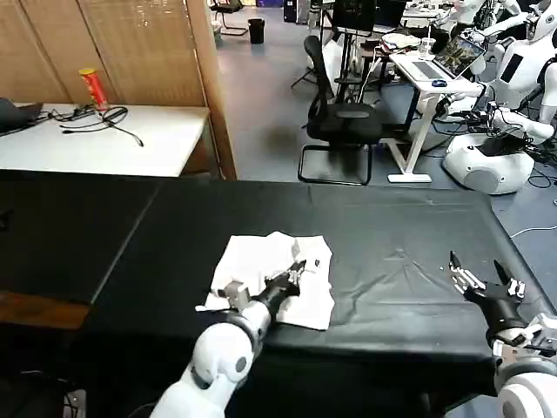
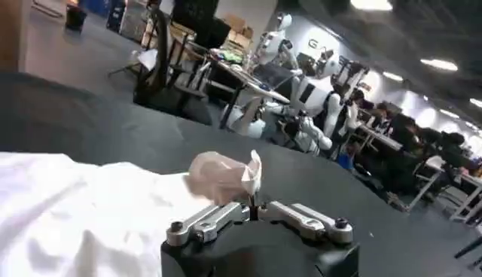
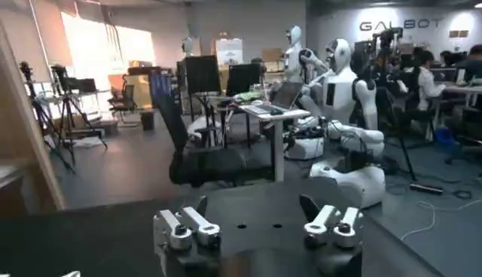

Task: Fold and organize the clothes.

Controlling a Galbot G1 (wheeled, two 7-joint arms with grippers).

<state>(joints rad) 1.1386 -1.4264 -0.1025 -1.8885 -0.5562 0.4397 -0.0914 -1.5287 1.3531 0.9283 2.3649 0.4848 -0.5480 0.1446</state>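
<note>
A white T-shirt (image 1: 252, 257) lies crumpled and partly folded near the middle of the black table (image 1: 392, 235). My left gripper (image 1: 299, 270) sits over the shirt's right half, shut on a pinch of its cloth. In the left wrist view the jaws of the left gripper (image 2: 252, 205) meet on a raised flap of the T-shirt (image 2: 223, 176), and the rest of the cloth spreads out to the left of it. My right gripper (image 1: 475, 266) hovers open at the table's right front corner, well away from the shirt. In its own view the right gripper (image 3: 256, 208) holds nothing.
Behind the black table stand a wooden partition (image 1: 130, 52) and a white side table (image 1: 165, 139) with black cables and a red can (image 1: 91, 87). An office chair (image 1: 339, 122), desks and other robots (image 1: 496, 148) fill the room beyond.
</note>
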